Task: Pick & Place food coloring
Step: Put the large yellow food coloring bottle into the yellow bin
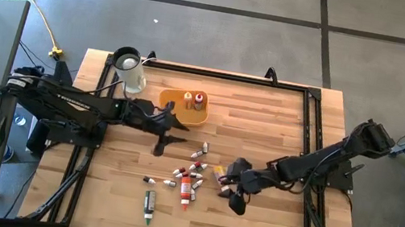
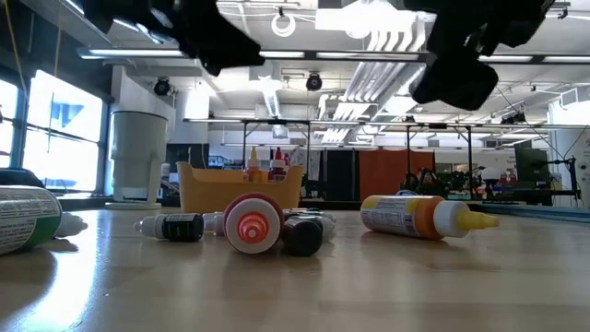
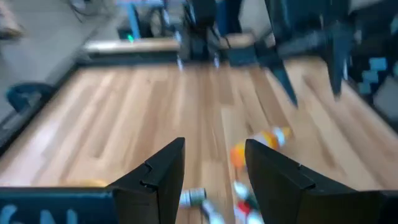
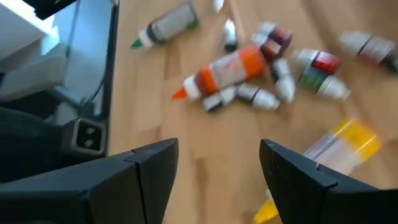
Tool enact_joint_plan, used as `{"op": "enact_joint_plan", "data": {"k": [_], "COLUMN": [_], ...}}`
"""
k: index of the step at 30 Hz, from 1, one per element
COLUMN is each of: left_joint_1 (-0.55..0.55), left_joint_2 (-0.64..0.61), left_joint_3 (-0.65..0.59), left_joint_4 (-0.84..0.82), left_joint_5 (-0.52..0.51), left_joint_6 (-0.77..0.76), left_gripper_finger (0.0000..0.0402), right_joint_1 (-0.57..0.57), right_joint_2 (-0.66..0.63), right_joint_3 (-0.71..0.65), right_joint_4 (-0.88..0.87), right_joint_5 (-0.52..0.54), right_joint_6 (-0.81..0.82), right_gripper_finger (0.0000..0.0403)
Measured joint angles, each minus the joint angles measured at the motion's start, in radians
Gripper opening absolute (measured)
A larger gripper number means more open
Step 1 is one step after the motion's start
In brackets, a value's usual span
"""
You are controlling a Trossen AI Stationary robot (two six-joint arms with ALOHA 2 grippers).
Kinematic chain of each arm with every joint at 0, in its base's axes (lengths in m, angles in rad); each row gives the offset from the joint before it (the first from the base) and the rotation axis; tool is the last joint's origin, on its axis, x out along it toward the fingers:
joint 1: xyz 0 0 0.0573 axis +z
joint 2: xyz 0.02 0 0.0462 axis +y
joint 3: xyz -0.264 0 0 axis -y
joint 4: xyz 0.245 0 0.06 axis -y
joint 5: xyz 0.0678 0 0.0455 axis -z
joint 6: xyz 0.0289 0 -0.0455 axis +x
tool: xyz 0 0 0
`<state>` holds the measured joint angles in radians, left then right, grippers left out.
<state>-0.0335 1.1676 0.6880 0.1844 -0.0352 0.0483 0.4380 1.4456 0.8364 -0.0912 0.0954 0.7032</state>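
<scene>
Left gripper [image 1: 158, 149] is hovering with jaws parted, holding nothing, at 11 o'clock of the scattered small pale-capped food coloring bottles [image 1: 186, 179] lying mid-table. Right gripper [image 1: 236, 203] is hovering partly open and empty at their 3 o'clock, beside the yellow tube [image 1: 220, 172]; two more bottles are standing in the yellow-orange square tray [image 1: 173, 107] at 12 o'clock.

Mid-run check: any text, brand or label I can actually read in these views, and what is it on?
No text reads clearly in any view.
Left dark robot arm: white lettering along the link, too small to read.
Yellow-capped tube lying on the wooden table: small print on its label, blurred.
Green-and-white tube at the table's left edge: printed lines, unreadable.
Small dark bottle with pale cap: label too small.
</scene>
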Motion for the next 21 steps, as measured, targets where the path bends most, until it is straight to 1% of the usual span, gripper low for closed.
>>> {"op": "enact_joint_plan", "data": {"k": [3,5,11,13,17,19,21], "left_joint_1": [0.000,0.000,0.000,0.000,0.000,0.000,0.000], "left_joint_2": [0.037,0.047,0.050,0.045,0.049,0.061,0.062], "left_joint_3": [0.001,0.000,0.007,0.041,0.144,0.185,0.201], "left_joint_4": [0.004,-0.010,-0.021,-0.074,-0.260,-0.306,-0.332], "left_joint_5": [0.015,0.020,0.025,0.026,0.022,0.003,-0.006], "left_joint_6": [0.033,0.035,0.059,0.081,0.085,0.079,0.062], "left_gripper_finger": [0.0166,0.0166,0.0166,0.0166,0.0166,0.0166,0.0166], "right_joint_1": [-0.007,-0.005,0.021,0.030,0.053,0.071,0.087], "right_joint_2": [0.000,0.000,0.000,0.000,0.000,0.003,0.010], "right_joint_3": [0.000,0.000,0.000,0.000,0.000,0.000,0.000], "right_joint_4": [-0.015,-0.030,-0.123,-0.165,-0.208,-0.220,-0.226], "right_joint_5": [-0.055,-0.058,0.036,0.055,0.080,0.080,0.082], "right_joint_6": [0.064,0.071,0.076,0.104,0.226,0.238,0.237], "right_gripper_finger": [0.0220,0.0220,0.0220,0.0216,0.0198,0.0188,0.0180]}}
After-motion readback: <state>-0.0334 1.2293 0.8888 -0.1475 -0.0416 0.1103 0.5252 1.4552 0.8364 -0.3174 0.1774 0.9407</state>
